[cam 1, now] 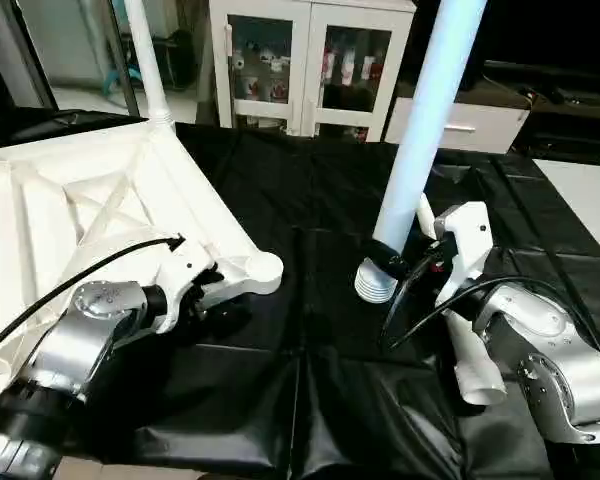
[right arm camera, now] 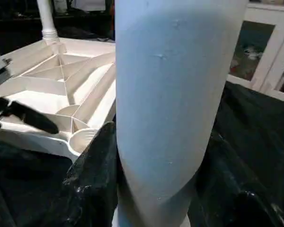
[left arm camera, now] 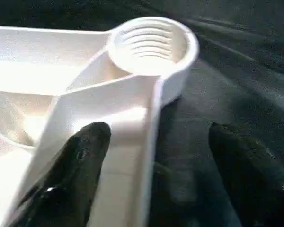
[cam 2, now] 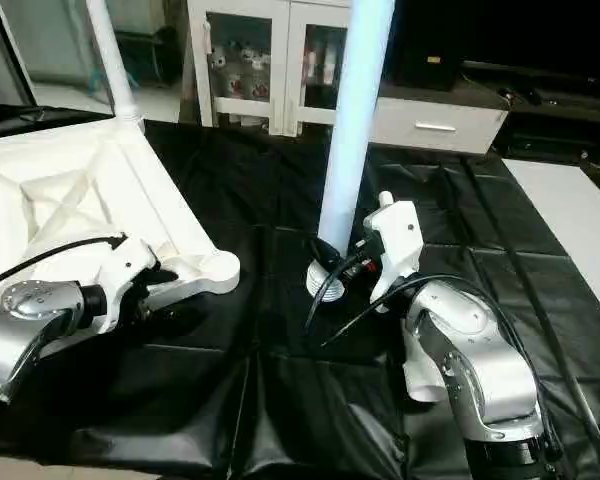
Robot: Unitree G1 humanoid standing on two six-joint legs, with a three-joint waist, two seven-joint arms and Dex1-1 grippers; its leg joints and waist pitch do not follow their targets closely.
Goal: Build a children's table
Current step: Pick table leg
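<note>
Black right fingers (right arm camera: 92,179) pinch a long white tapered plastic leg (cam 1: 420,140) upright; left fingers (left arm camera: 80,161) spread astride the ribbed white tabletop's (cam 1: 70,210) rim, just short of its threaded corner socket (left arm camera: 149,42) (still empty). Next I carry the leg over, judging alignment.

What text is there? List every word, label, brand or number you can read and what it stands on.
None readable.
The tabletop, the held leg and both grippers, left and right, bear no markings.
Items inside the cabinet are too small to read.
</note>
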